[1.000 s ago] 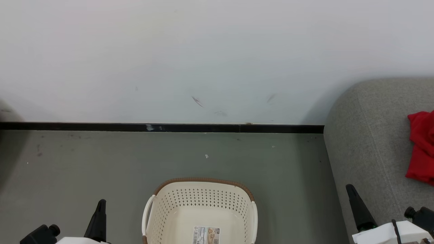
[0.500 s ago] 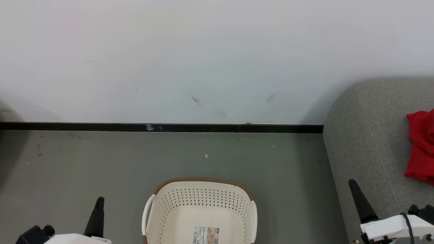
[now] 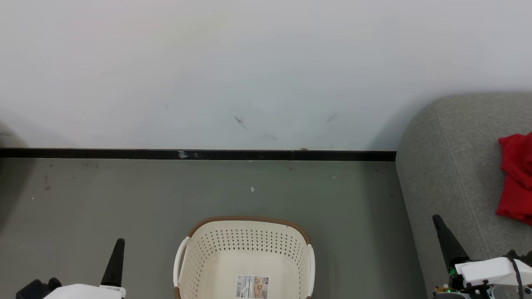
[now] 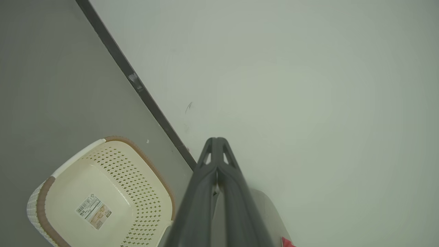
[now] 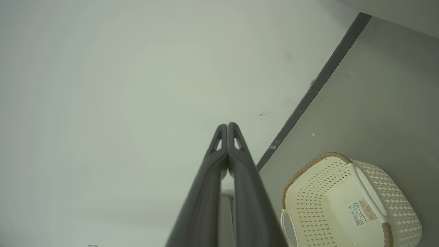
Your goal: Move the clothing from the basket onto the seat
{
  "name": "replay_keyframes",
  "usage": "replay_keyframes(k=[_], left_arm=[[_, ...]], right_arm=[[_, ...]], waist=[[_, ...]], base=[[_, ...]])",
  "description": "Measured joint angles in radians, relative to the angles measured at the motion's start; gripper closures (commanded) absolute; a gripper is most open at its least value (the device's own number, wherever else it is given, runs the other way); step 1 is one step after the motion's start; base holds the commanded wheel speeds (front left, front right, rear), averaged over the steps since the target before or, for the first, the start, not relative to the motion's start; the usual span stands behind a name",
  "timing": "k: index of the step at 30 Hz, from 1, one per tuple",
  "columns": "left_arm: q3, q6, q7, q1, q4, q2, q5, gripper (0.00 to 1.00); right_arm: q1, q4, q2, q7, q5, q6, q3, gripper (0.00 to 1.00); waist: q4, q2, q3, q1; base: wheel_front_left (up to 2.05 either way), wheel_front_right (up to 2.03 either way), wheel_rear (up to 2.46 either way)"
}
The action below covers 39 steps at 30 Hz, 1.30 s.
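We are looking down at a grey-green floor (image 3: 104, 199) that is meeting a white wall (image 3: 249, 62) along a black skirting strip (image 3: 124, 154). The cream perforated basket (image 3: 248, 219), with its brown rim, is standing on the floor in front of us, well apart from the skirting. Its bare bottom is showing a paper label (image 3: 252, 286). The grey seat (image 3: 449, 166) is standing at the floor's right edge, against the wall. The red clothing (image 3: 515, 178) is lying crumpled on top of the seat, away from its rounded left edge. The left tool (image 3: 119, 242) is hovering over the floor to the left of the basket, its two dark fingers pressed together and gripping nothing. The right tool (image 3: 435, 217) is showing against the seat's left edge, likewise closed and gripping nothing, apart from the clothing.
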Motion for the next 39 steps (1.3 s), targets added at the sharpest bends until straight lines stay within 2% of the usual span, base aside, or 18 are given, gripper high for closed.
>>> replay_keyframes(k=[24, 39], left_arm=[[0.058, -0.044, 0.082, -0.044, 0.034, -0.023, -0.269, 1.0], [0.061, -0.048, 0.083, -0.044, 0.038, -0.024, -0.277, 1.0]], right_arm=[[-0.052, 0.044, -0.007, 0.061, 0.323, 0.0, -0.019, 1.0], [-0.053, 0.053, -0.008, 0.068, 0.334, 0.0, -0.024, 1.0]], waist=[[-0.002, 0.0, 0.006, -0.0005], [-0.002, 0.0, 0.006, -0.0006]], base=[[0.0, 0.0, 0.0], [0.0, 0.0, 0.0]])
